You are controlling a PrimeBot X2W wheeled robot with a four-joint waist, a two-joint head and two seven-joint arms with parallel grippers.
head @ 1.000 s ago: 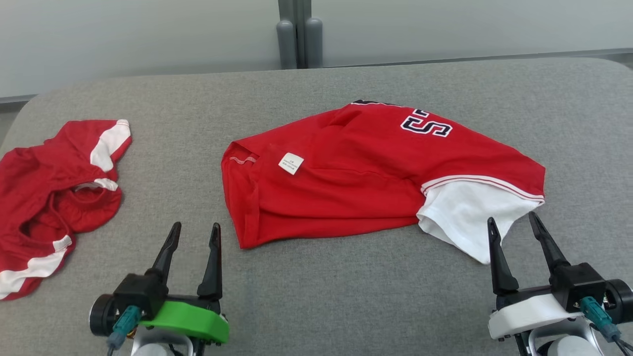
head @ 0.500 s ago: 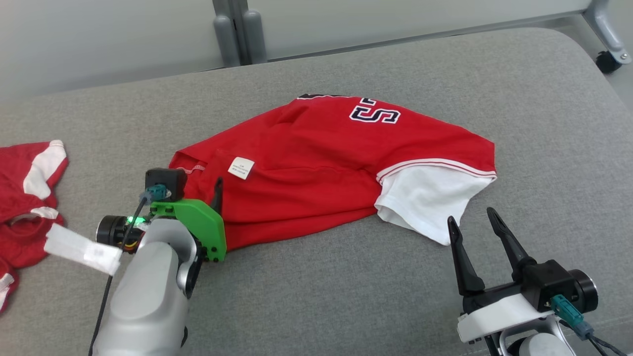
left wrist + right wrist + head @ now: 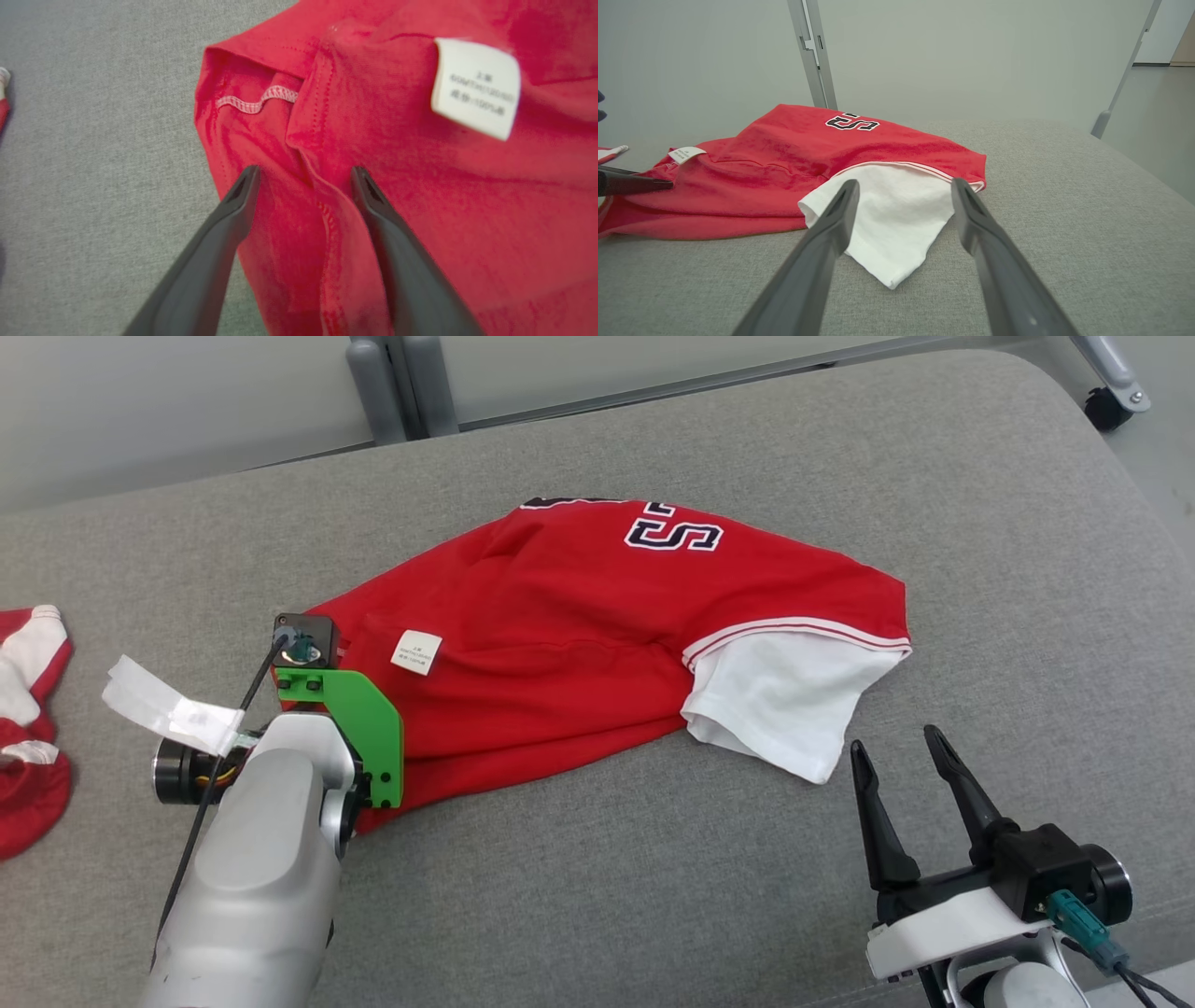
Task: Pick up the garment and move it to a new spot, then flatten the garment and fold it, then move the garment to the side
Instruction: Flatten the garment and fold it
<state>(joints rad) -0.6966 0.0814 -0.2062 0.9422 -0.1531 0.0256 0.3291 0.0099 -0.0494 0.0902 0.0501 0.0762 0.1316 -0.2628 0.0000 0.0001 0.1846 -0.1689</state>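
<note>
The garment (image 3: 579, 625) is a red shirt with a white sleeve (image 3: 780, 705), dark lettering and a white label (image 3: 416, 651). It lies crumpled in the middle of the grey padded table (image 3: 653, 877). My left arm (image 3: 280, 821) reaches over its left corner. In the left wrist view my left gripper (image 3: 303, 173) is open, its fingers either side of a stitched red fold (image 3: 322, 205) near the hem. My right gripper (image 3: 894, 743) stands open just short of the white sleeve (image 3: 892, 219), holding nothing.
A second red and white garment (image 3: 28, 747) lies at the table's left edge. A grey post (image 3: 397, 383) stands behind the table, and a frame leg with a caster (image 3: 1106, 403) at the far right. The table's right edge curves away near my right arm.
The head camera has swung right and down. My left arm has gone forward from the table's front until its open gripper is over the garment's left corner. The right gripper has kept its place.
</note>
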